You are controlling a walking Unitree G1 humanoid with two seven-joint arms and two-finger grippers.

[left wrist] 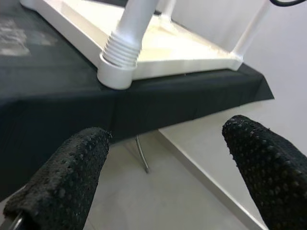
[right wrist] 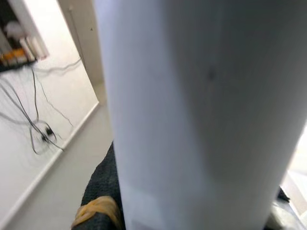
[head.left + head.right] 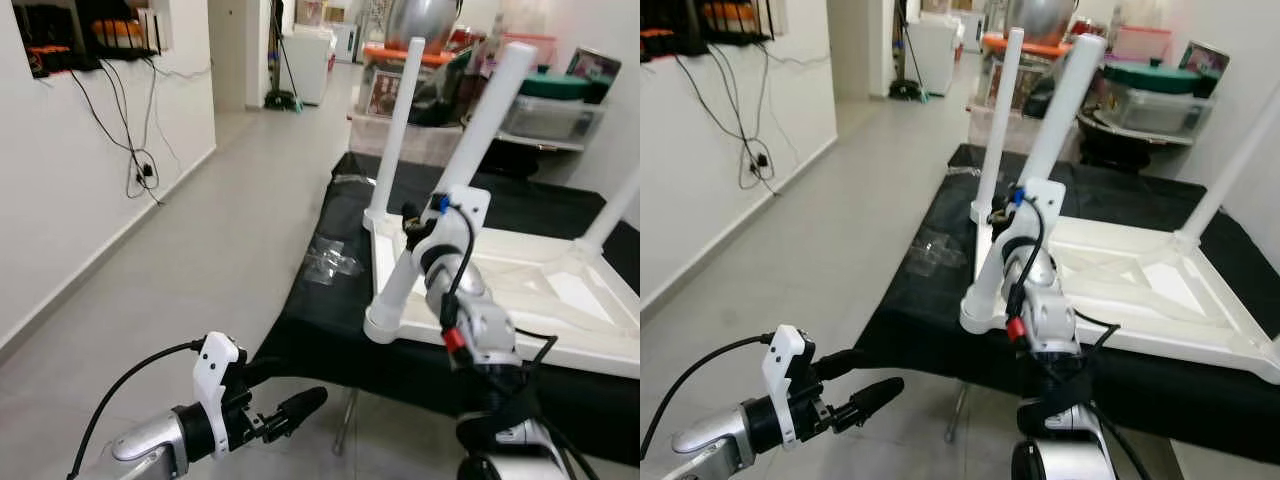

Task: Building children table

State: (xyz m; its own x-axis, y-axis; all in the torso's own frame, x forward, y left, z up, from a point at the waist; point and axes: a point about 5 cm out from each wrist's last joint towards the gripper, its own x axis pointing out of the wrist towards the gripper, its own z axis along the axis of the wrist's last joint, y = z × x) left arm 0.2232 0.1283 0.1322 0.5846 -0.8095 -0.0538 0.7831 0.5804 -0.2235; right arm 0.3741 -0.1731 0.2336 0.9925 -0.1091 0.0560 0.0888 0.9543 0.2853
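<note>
An upturned white children's table [image 3: 520, 290] is shown lying on a counter draped in black cloth [image 3: 330, 340], with its legs pointing upward. The near leg [image 3: 470, 150] is seated, tilted, in the ribbed corner socket [image 1: 117, 67] at the counter's front edge; a second leg [image 3: 398, 120] stands upright at the far corner, and a third [image 3: 615, 210] rises at the right. The right pincer [image 3: 425, 235] is raised against the near leg, whose white shaft is seen pressed close in the right wrist view; whether it is clenched cannot be told. The left pincer [image 3: 285, 410] is held a little above the counter's height, just before the counter's edge, its fingers [image 1: 72, 177] spread apart and grasping nothing. Some clear plastic lies on the cloth beside the table; what it is, and whether it holds anything, cannot be made out.
</note>
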